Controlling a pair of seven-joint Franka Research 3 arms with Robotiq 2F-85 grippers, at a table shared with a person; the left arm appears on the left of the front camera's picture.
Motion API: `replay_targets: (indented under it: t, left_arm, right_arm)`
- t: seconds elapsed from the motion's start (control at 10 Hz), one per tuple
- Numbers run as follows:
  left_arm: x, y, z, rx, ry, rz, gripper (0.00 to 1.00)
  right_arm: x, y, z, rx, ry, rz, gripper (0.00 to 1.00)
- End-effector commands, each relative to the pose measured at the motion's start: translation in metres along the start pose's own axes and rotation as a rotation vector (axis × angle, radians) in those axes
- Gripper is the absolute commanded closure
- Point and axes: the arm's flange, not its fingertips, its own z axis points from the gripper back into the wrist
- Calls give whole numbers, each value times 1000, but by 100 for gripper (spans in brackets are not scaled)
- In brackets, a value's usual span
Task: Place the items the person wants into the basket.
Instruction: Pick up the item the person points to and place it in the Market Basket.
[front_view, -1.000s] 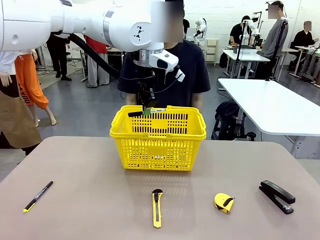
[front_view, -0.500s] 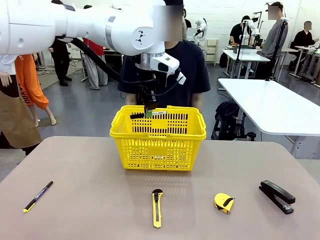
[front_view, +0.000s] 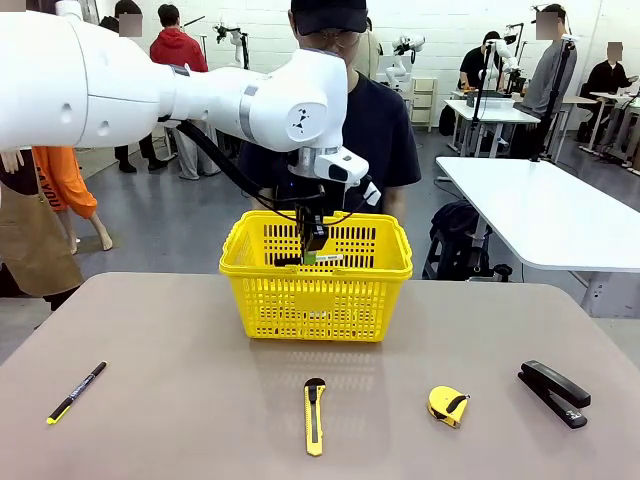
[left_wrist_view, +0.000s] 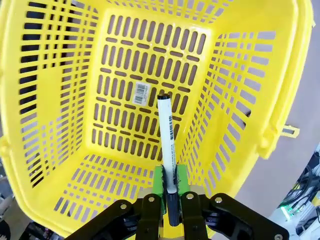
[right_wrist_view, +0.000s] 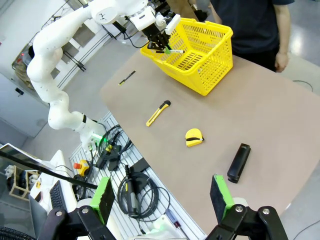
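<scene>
Bright, even light falls from overhead. The yellow shopping basket (front_view: 315, 300) throws only a soft, faint shadow on the table (front_view: 180, 400) just in front of it. Near the basket everything is sharp; in the left wrist view its walls bow outward, wide-angle bent.

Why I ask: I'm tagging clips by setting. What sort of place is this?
Likely a robotics lab: a white robot arm works at the brown table, long white workbenches stand behind, and black cables coil on the metal bench at its base.

The marker (left_wrist_view: 166, 135) has come down from rim level into the basket (front_view: 316, 300)
</scene>
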Motion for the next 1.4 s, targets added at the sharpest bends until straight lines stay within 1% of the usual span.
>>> replay_targets:
  t: [0.0, 0.2, 0.6, 0.9, 1.0, 1.2, 1.3]
  left_arm:
    - [4, 1, 1, -39, 23, -27, 88]
    - [5, 5, -16, -63, 40, -25, 88]
    - [15, 14, -49, -70, 8, -57, 88]
    - [19, 17, -61, -99, 53, -46, 88]
    - [16, 17, -62, -102, 53, -47, 76]
    - [6, 20, -67, -104, 53, -57, 16]
    - [5, 20, -66, -99, 51, -61, 0]
  right_arm:
    - [1, 0, 0, 1, -14, 2, 0]
    - [1, 0, 0, 1, -14, 2, 0]
    - [1, 0, 0, 1, -14, 2, 0]
    - [1, 0, 0, 1, -14, 2, 0]
    - [1, 0, 0, 1, -14, 2, 0]
    - [1, 0, 0, 1, -14, 2, 0]
    - [1, 0, 0, 1, -14, 2, 0]
